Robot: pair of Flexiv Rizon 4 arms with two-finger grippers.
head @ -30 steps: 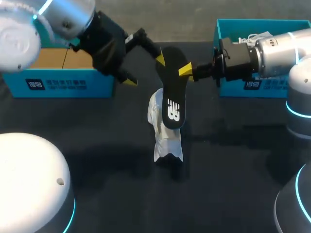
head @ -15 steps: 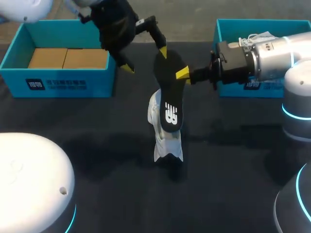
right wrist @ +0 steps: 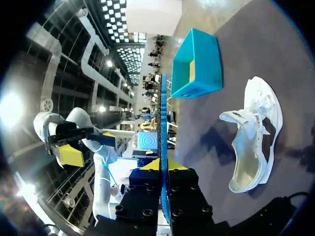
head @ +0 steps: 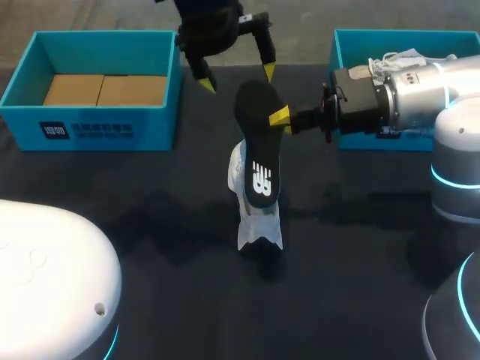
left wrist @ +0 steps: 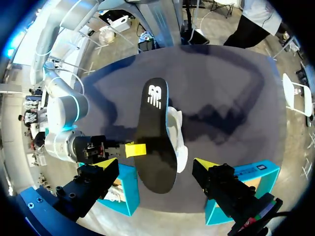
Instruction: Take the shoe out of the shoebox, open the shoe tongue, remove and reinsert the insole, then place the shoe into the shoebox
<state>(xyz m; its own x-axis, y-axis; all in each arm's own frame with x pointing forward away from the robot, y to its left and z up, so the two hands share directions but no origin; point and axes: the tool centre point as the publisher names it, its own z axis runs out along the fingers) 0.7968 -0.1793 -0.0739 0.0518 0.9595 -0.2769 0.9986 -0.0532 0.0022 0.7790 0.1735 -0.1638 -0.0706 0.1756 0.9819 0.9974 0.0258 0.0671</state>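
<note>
Insole (head: pixel 257 146) over shoe (head: pixel 259 225), perhaps in contact

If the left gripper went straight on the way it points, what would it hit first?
Probably the black insole, straight ahead of the left gripper's open fingers and held by the right gripper; the white shoe lies beyond it. Depth is unclear.

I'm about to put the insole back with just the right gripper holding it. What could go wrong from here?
1. The right gripper pinches the insole at one edge near one end, so the long free end may swing or slip on contact with the shoe.
2. The shoe lies unheld on the table; the left gripper is open and away from it, so pushing the insole in could shove the shoe aside.
</note>
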